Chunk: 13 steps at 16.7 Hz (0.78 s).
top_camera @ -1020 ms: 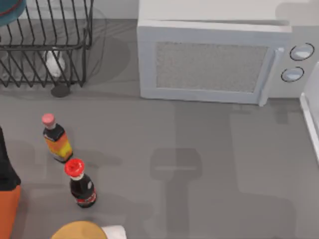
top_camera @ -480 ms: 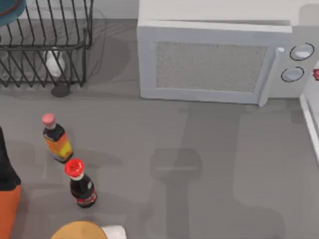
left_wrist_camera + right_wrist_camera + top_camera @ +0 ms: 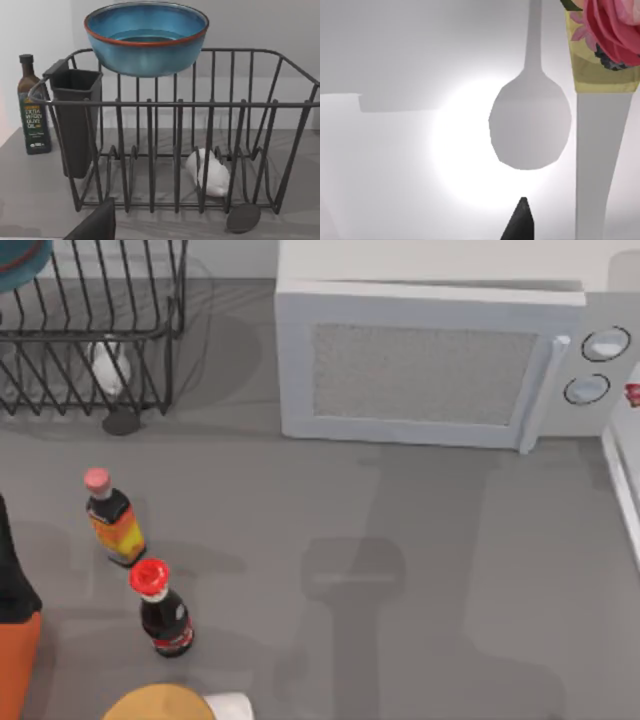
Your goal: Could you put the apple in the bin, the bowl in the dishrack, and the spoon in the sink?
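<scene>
A small red spot (image 3: 633, 392) has come in at the right edge, and the spoon (image 3: 530, 125) is just ahead of the right jaws, whose opening and hold I cannot tell, so any move should be slow and level, while the parked left jaws face the bowl (image 3: 146, 37) atop the dishrack (image 3: 175, 150).

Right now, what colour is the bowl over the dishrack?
Blue-teal with a thin reddish-brown rim; the bowl above the black wire dishrack shows best in the left wrist view.

I see even, soft light on the worktop (image 3: 420, 540) with faint arm shadows, while strong white glare washes my right wrist view
</scene>
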Available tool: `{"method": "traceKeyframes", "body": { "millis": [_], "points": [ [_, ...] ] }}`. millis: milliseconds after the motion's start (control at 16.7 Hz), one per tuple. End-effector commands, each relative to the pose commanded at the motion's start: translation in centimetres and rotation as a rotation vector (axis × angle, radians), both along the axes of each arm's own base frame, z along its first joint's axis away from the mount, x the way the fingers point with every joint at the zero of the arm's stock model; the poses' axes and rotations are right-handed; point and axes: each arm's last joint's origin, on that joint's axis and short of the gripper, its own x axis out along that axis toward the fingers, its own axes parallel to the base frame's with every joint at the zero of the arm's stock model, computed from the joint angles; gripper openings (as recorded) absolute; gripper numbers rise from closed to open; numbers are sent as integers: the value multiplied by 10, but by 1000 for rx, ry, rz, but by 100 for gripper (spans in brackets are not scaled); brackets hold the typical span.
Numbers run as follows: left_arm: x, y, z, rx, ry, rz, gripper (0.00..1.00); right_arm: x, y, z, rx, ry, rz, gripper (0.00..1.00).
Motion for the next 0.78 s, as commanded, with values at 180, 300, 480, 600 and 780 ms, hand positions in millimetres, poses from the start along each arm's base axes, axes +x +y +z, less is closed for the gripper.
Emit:
{"method": "traceKeyframes", "body": {
  "millis": [180,300,480,600,780],
  "points": [
    [0,0,0,0,0,0,100,0,0,0,0,0,0,30],
    [0,0,0,0,0,0,100,0,0,0,0,0,0,45],
    [0,0,0,0,0,0,100,0,0,0,0,0,0,68],
    [0,0,0,0,0,0,100,0,0,0,0,0,0,83],
    [0,0,0,0,0,0,100,0,0,0,0,0,0,100]
  ]
}}
